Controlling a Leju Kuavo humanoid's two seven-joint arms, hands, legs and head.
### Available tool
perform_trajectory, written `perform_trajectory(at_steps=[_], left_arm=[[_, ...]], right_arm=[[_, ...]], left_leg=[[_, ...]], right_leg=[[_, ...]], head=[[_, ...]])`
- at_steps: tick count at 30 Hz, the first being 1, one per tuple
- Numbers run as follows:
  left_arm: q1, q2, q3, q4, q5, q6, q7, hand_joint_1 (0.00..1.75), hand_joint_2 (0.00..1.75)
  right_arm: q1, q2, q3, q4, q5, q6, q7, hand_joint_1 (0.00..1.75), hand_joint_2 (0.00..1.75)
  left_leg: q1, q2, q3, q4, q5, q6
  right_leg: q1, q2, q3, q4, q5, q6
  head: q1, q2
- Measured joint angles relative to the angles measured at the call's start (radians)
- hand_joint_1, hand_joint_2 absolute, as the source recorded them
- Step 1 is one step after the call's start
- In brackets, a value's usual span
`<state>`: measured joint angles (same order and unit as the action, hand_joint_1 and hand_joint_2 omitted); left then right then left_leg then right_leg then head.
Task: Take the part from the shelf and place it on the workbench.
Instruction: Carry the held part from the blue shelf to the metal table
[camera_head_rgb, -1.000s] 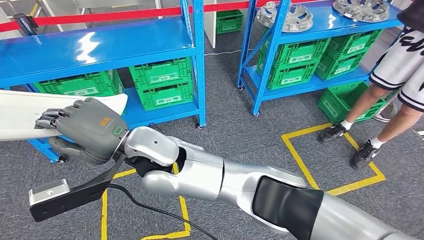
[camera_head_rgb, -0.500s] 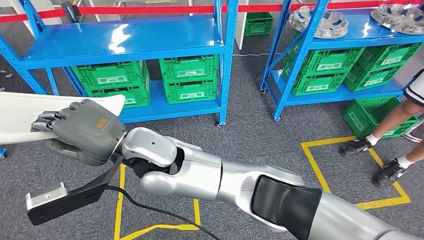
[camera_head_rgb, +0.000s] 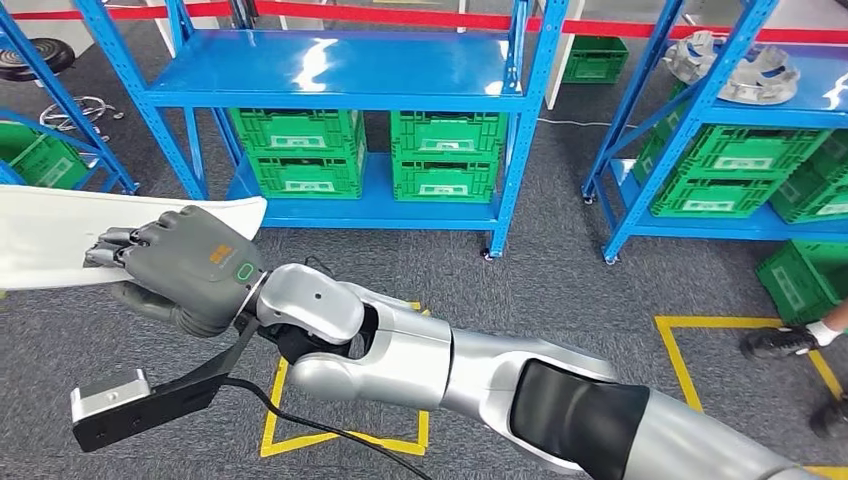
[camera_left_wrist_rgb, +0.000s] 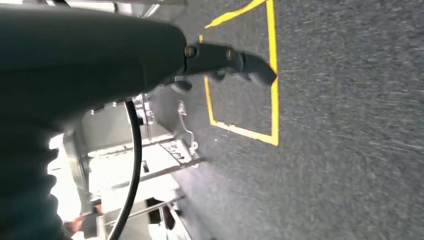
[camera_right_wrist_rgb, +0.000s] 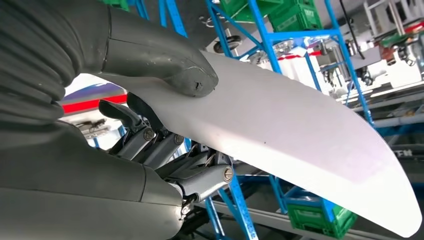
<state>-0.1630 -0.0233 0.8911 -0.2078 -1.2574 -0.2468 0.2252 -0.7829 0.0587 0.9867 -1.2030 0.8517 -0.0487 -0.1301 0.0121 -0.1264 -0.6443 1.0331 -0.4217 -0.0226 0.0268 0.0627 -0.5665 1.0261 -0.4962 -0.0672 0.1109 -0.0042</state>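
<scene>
At the left, the white part (camera_head_rgb: 60, 235) is clamped in the right hand (camera_head_rgb: 185, 265), thumb under and fingers over, held above the floor. It is the carrying step; next comes finding the table. The part's far end is cut off. The left hand (camera_left_wrist_rgb: 230, 62) hangs blurred, open and empty.

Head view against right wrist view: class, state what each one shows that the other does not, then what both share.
The head view alone shows the silver right arm, the yellow floor markings and the metal parts on the top of a far shelf.

The right wrist view alone shows the thumb pressed on one face of the white part and the fingers curled against the other.

Both show the right hand gripping the white part, blue shelving and green crates.
</scene>
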Motion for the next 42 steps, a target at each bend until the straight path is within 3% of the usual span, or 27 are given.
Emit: perform_trajectory(at_steps=[1, 3, 5, 7, 8, 10, 12, 13, 16, 18, 20, 22, 23, 25, 26, 28, 29, 31, 33, 35, 37, 38, 39, 40, 42], left_arm=[[0.002, 0.0, 0.0, 0.0, 0.0, 0.0, -0.001, 0.0, 1.75], [0.003, 0.001, 0.0, 0.001, 0.0, 0.0, -0.003, 0.0, 1.75], [0.001, 0.004, 0.0, 0.001, -0.001, 0.0, -0.004, 0.0, 1.75], [0.001, 0.007, 0.0, 0.001, -0.001, 0.0, -0.004, 0.0, 1.75], [0.002, 0.008, 0.0, 0.001, -0.001, 0.0, -0.004, 0.0, 1.75], [0.003, 0.009, 0.0, 0.001, -0.001, 0.0, -0.004, 0.0, 1.75], [0.001, 0.009, 0.0, 0.0, -0.001, 0.0, -0.007, 0.0, 1.75], [0.0, 0.009, 0.0, 0.0, -0.001, 0.0, -0.008, 0.0, 1.75], [0.003, 0.011, 0.0, 0.0, -0.001, 0.0, -0.008, 0.0, 1.75], [0.004, 0.011, 0.0, 0.0, -0.001, 0.0, -0.005, 0.0, 1.75], [0.001, 0.011, 0.0, 0.0, -0.001, 0.0, -0.002, 0.0, 1.75], [0.001, 0.011, 0.0, 0.0, -0.001, 0.0, -0.002, 0.0, 1.75], [0.002, 0.011, 0.0, 0.0, -0.001, 0.0, -0.002, 0.0, 1.75], [0.004, 0.011, 0.0, 0.0, -0.001, 0.0, -0.003, 0.0, 1.75], [0.003, 0.01, 0.0, 0.0, -0.001, 0.0, -0.005, 0.0, 1.75], [0.003, 0.009, 0.0, 0.0, -0.001, 0.0, -0.008, 0.0, 1.75], [0.004, 0.009, 0.0, 0.0, -0.001, 0.0, -0.01, 0.0, 1.75], [0.008, 0.009, 0.0, 0.0, -0.001, 0.0, -0.01, 0.0, 1.75], [0.01, 0.008, 0.0, 0.001, -0.002, 0.0, -0.01, 0.0, 1.75], [0.007, 0.008, 0.0, 0.001, -0.003, 0.0, -0.01, 0.0, 1.75], [0.005, 0.009, 0.0, 0.001, -0.006, 0.0, -0.011, 0.0, 1.75], [0.007, 0.009, 0.0, 0.001, -0.006, 0.0, -0.011, 0.0, 1.75], [0.008, 0.009, 0.0, 0.001, -0.007, 0.0, -0.011, 0.0, 1.75], [0.009, 0.009, 0.0, 0.001, -0.007, 0.0, -0.011, 0.0, 1.75], [0.007, 0.01, 0.0, 0.0, -0.007, 0.0, -0.011, 0.0, 1.75]], right_arm=[[0.001, 0.0, 0.0, -0.005, 0.004, 0.002, 0.003, 1.75, 1.75], [0.002, 0.002, 0.0, -0.017, 0.012, 0.007, 0.009, 1.75, 1.75], [0.007, 0.003, 0.0, -0.025, 0.018, 0.014, 0.015, 1.75, 1.75], [0.017, 0.003, 0.0, -0.029, 0.021, 0.023, 0.019, 1.75, 1.75], [0.02, 0.003, 0.0, -0.031, 0.021, 0.025, 0.019, 1.75, 1.75], [0.022, 0.003, 0.0, -0.037, 0.023, 0.031, 0.021, 1.75, 1.75], [0.022, 0.003, -0.001, -0.044, 0.024, 0.036, 0.024, 1.75, 1.75], [0.023, 0.003, -0.001, -0.048, 0.025, 0.039, 0.026, 1.75, 1.75], [0.024, 0.004, -0.002, -0.054, 0.028, 0.045, 0.027, 1.75, 1.75], [0.026, 0.004, -0.004, -0.058, 0.031, 0.048, 0.027, 1.75, 1.75], [0.031, 0.003, -0.007, -0.06, 0.034, 0.051, 0.027, 1.75, 1.75], [0.041, 0.002, -0.008, -0.06, 0.037, 0.055, 0.026, 1.75, 1.75], [0.044, 0.002, -0.008, -0.06, 0.038, 0.057, 0.024, 1.75, 1.75], [0.046, 0.002, -0.008, -0.06, 0.04, 0.058, 0.02, 1.75, 1.75], [0.045, 0.002, -0.008, -0.06, 0.04, 0.059, 0.018, 1.75, 1.75], [0.044, 0.003, -0.009, -0.06, 0.041, 0.059, 0.016, 1.75, 1.75], [0.044, 0.003, -0.009, -0.06, 0.041, 0.059, 0.016, 1.75, 1.75], [0.044, 0.006, -0.01, -0.06, 0.041, 0.059, 0.016, 1.75, 1.75], [0.044, 0.013, -0.01, -0.06, 0.042, 0.059, 0.016, 1.75, 1.75], [0.046, 0.017, -0.01, -0.06, 0.042, 0.059, 0.016, 1.75, 1.75], [0.052, 0.017, -0.01, -0.058, 0.043, 0.06, 0.016, 1.75, 1.75], [0.055, 0.017, -0.01, -0.058, 0.045, 0.06, 0.015, 1.75, 1.75], [0.056, 0.017, -0.01, -0.058, 0.046, 0.06, 0.015, 1.75, 1.75], [0.057, 0.017, -0.01, -0.058, 0.048, 0.06, 0.014, 1.75, 1.75], [0.056, 0.017, -0.011, -0.058, 0.051, 0.06, 0.013, 1.75, 1.75]], left_leg=[[-0.002, 0.007, -0.005, 0.004, -0.002, -0.004], [-0.007, 0.053, -0.031, 0.055, -0.035, -0.011], [-0.003, 0.101, -0.081, 0.171, -0.099, -0.021], [0.006, 0.116, -0.11, 0.25, -0.13, -0.034], [0.011, 0.121, -0.099, 0.241, -0.12, -0.04], [0.018, 0.151, -0.027, 0.123, -0.071, -0.052], [0.016, 0.183, 0.034, 0.018, -0.043, -0.047], [0.013, 0.189, 0.044, 0.0, -0.042, -0.038], [0.01, 0.158, 0.037, 0.0, -0.037, -0.011], [0.012, 0.139, 0.034, -0.003, -0.031, 0.001], [0.013, 0.118, 0.029, -0.003, -0.026, 0.009], [0.011, 0.093, 0.024, -0.003, -0.023, 0.011], [0.01, 0.079, 0.023, -0.002, -0.021, 0.01], [0.011, 0.05, 0.021, -0.002, -0.018, 0.005], [0.011, 0.037, 0.02, -0.001, -0.015, 0.001], [0.012, 0.013, 0.014, -0.002, -0.009, -0.011], [0.014, 0.002, 0.011, -0.005, -0.004, -0.018], [0.017, -0.009, 0.004, -0.011, 0.003, -0.032], [0.014, 0.034, -0.016, 0.022, -0.018, -0.038], [0.01, 0.094, -0.065, 0.135, -0.083, -0.04], [0.009, 0.113, -0.111, 0.252, -0.134, -0.044], [0.01, 0.116, -0.113, 0.267, -0.135, -0.045], [0.009, 0.121, -0.092, 0.242, -0.119, -0.045], [0.009, 0.134, -0.054, 0.183, -0.092, -0.045], [0.003, 0.181, 0.024, 0.049, -0.053, -0.037]], right_leg=[[-0.003, -0.012, 0.004, -0.011, 0.006, 0.001], [-0.011, -0.039, 0.014, -0.032, 0.019, 0.0], [-0.01, -0.068, 0.015, -0.037, 0.022, -0.001], [-0.012, -0.098, 0.013, -0.035, 0.02, 0.001], [-0.014, -0.112, 0.011, -0.032, 0.018, 0.003], [-0.019, -0.137, 0.008, -0.019, 0.01, 0.014], [-0.018, -0.158, 0.004, -0.003, -0.002, 0.029], [-0.016, -0.166, 0.002, 0.002, -0.005, 0.035], [-0.018, -0.181, 0.003, 0.008, -0.011, 0.05], [-0.025, -0.138, -0.016, 0.059, -0.047, 0.061], [-0.029, -0.083, -0.073, 0.183, -0.113, 0.067], [-0.029, -0.068, -0.124, 0.286, -0.147, 0.067], [-0.029, -0.065, -0.127, 0.289, -0.137, 0.064], [-0.03, -0.047, -0.075, 0.183, -0.071, 0.056], [-0.031, -0.023, -0.04, 0.112, -0.043, 0.052], [-0.03, 0.01, 0.0, 0.024, -0.014, 0.048], [-0.027, 0.012, 0.003, 0.014, -0.015, 0.046], [-0.025, -0.013, 0.002, 0.007, -0.005, 0.035], [-0.027, -0.038, 0.004, -0.004, 0.005, 0.02], [-0.024, -0.067, 0.002, -0.008, 0.009, 0.011], [-0.02, -0.097, -0.001, -0.008, 0.009, 0.009], [-0.019, -0.111, -0.002, -0.008, 0.009, 0.009], [-0.019, -0.125, -0.003, -0.007, 0.009, 0.009], [-0.018, -0.138, -0.003, -0.005, 0.008, 0.01], [-0.014, -0.163, -0.005, 0.002, 0.003, 0.016]], head=[[0.0, 0.0], [-0.005, 0.0], [-0.009, 0.0], [-0.009, 0.0], [-0.009, 0.0], [-0.009, 0.0], [-0.01, 0.0], [-0.01, 0.0], [-0.009, 0.0], [-0.007, 0.0], [-0.004, 0.0], [-0.003, 0.0], [-0.004, 0.0], [-0.003, 0.0], [-0.004, 0.0], [-0.003, 0.0], [-0.003, 0.0], [-0.002, 0.0], [-0.006, 0.0], [-0.011, 0.0], [-0.012, 0.0], [-0.012, 0.0], [-0.012, 0.0], [-0.012, 0.0], [-0.012, 0.0]])
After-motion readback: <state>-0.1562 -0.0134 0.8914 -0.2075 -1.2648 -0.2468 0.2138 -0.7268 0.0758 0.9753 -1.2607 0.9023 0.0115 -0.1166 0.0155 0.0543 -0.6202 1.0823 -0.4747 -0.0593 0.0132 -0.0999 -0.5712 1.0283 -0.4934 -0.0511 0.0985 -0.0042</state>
